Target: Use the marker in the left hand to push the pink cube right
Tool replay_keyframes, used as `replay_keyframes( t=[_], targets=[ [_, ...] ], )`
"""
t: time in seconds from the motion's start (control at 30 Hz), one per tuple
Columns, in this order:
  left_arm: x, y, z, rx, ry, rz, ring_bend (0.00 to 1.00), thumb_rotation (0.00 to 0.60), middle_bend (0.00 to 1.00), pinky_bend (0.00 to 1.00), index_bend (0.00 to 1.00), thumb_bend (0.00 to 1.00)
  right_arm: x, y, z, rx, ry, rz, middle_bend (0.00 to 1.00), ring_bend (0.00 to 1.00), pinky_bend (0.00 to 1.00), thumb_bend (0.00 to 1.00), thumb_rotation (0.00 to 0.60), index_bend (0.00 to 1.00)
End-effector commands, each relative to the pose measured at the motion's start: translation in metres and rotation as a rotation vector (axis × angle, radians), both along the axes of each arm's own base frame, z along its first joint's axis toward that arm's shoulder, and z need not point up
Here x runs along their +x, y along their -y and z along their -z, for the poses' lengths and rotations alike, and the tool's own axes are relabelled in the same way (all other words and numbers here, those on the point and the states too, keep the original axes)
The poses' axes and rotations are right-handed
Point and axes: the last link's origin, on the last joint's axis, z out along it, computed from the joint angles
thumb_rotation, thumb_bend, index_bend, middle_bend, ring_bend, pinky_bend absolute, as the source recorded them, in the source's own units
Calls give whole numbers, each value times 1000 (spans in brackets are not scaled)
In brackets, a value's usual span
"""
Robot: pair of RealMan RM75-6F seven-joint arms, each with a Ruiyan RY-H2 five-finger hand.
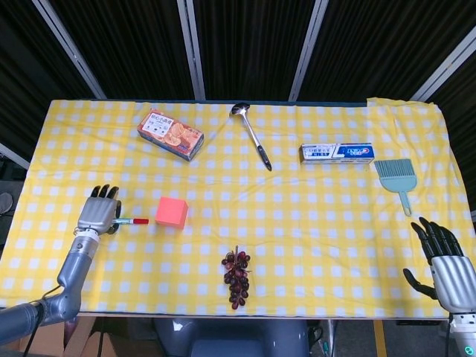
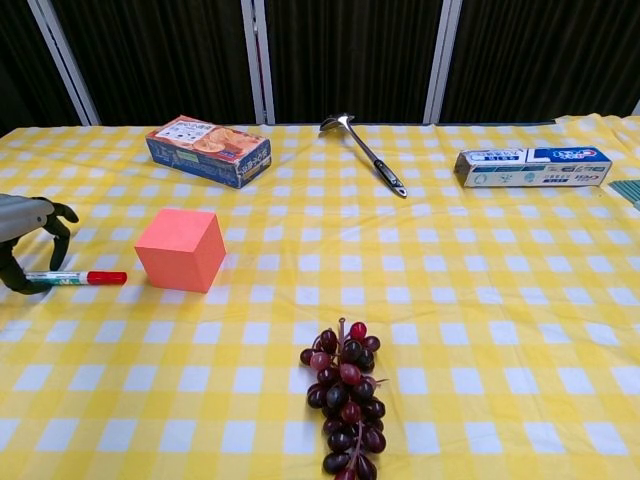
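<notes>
Nearest the robot, a bunch of dark red grapes (image 2: pixel 345 398) lies on the yellow checked table (image 1: pixel 312 223), its lower end cut off by the bottom edge of the chest view.

Right hand (image 1: pixel 446 264): seen only in the head view, at the table's near right corner, palm hidden, fingers spread and straight, holding nothing. Its wrist runs out of frame.

Left hand (image 1: pixel 98 212): grips the marker (image 2: pixel 72 277) at the barrel; the chest view crops the hand at the left edge, so only part of its silver body and the curled fingers (image 2: pixel 55 222) show around the pen. The marker lies level, red cap pointing at the pink cube (image 2: pixel 180 249). Cap tip is just beside the cube's left face; a narrow gap shows, not touching.

The pink cube sits left of centre on the table, well apart from the grapes.

Further back: a blue brush (image 1: pixel 396 178) at the right, cropped to a sliver in the chest view. A toothpaste box (image 2: pixel 532 166), print too small to read. A metal ladle (image 2: pixel 365 152) with a black handle, lying at an angle. A blue biscuit box (image 2: pixel 208 150) at far left. Behind, a dark curtain (image 1: pixel 245 44).
</notes>
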Motion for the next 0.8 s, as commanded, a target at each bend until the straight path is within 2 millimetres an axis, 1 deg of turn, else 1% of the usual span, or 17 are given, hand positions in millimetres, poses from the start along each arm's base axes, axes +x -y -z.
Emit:
replay_keyframes(
  t=[0.03, 0.23, 0.43, 0.8],
  targets=[
    [0, 0, 0, 1, 0, -1, 0, 600, 82, 8, 564, 372, 0, 0, 0, 1, 0, 0, 0, 0, 87, 343, 600, 0],
    [-2, 1, 1, -6, -9, -3, 0, 600, 85, 8, 579, 438, 0, 0, 0, 2, 7, 4, 0, 0, 87, 343, 600, 0],
    [-2, 1, 0, 0, -4, -4, 0, 600, 90, 8, 593, 459, 0, -1, 0, -1, 9, 2, 0, 0, 87, 343, 600, 0],
    [9, -14, -19, 57, 25, 18, 0, 600, 95, 8, 600, 469, 1, -1, 0, -3, 15, -2, 0, 0, 87, 343, 600, 0]
  ],
)
